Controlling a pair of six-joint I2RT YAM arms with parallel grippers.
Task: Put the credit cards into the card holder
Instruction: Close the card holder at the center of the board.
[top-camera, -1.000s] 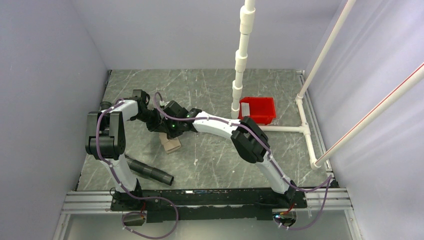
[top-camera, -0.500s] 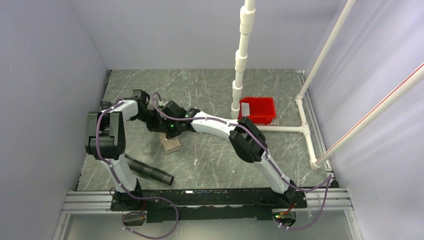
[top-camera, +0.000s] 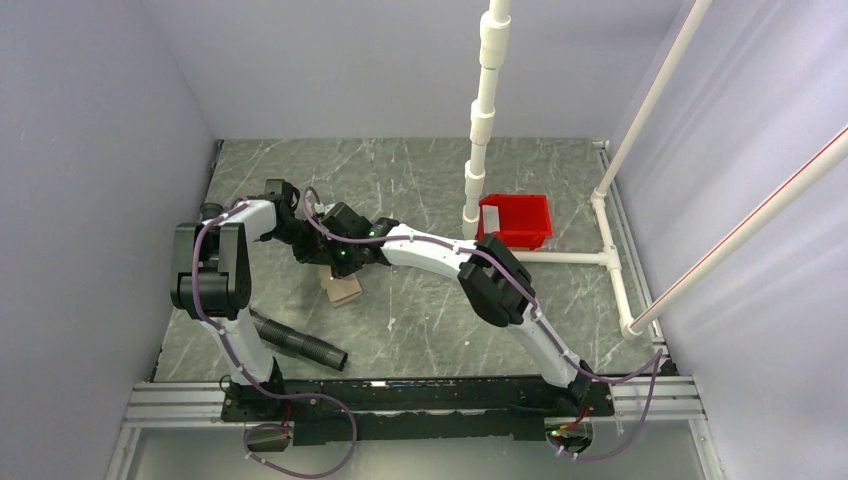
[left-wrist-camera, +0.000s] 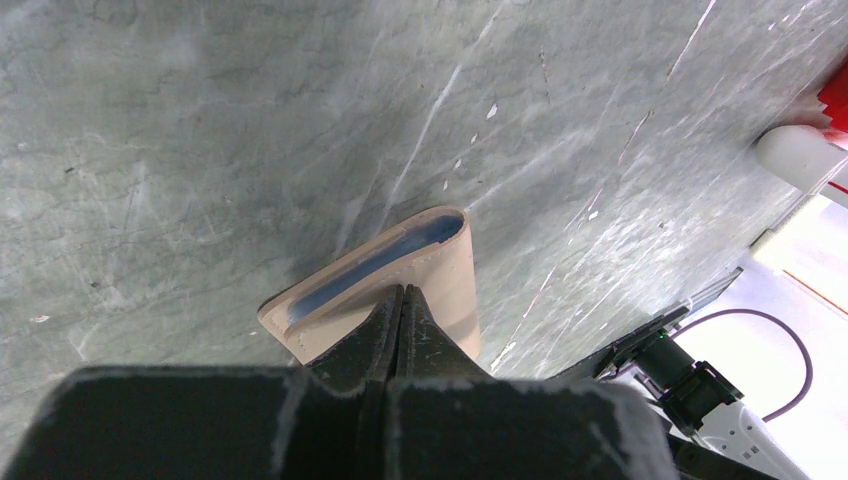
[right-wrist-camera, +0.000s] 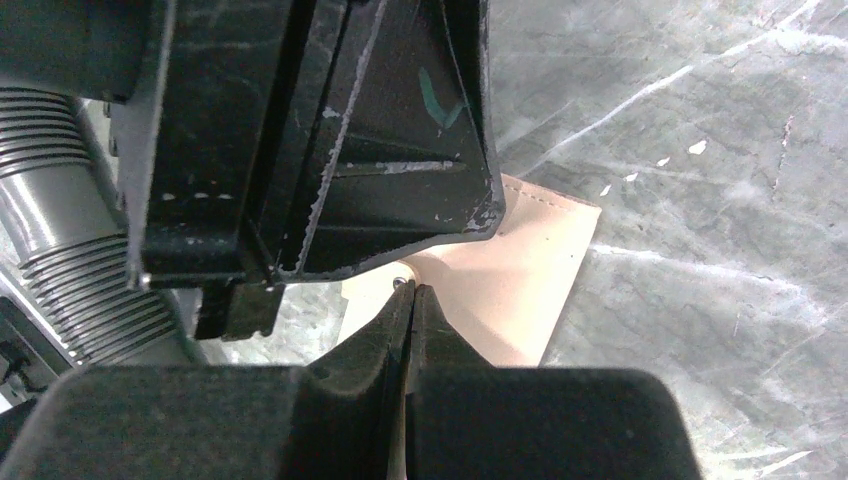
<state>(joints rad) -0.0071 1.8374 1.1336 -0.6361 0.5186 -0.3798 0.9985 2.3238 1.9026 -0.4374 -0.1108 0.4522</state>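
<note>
While a card (top-camera: 492, 214) lies in the far-right tray (top-camera: 537, 236), my left gripper (left-wrist-camera: 402, 292) pinches the wallet (left-wrist-camera: 447, 275), my right gripper (right-wrist-camera: 411, 291) is pressed shut, and no card seems inserted yet.

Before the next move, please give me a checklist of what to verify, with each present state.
1. Left gripper shut on the wallet edge: ok.
2. Right gripper shut on the wallet: ok.
3. Wallet gapes, blue inside showing: ok.
4. A card held, ready to insert: not ok.
5. A card lying in the red tray: ok.
6. Card already inside the wallet: cannot tell.
</note>
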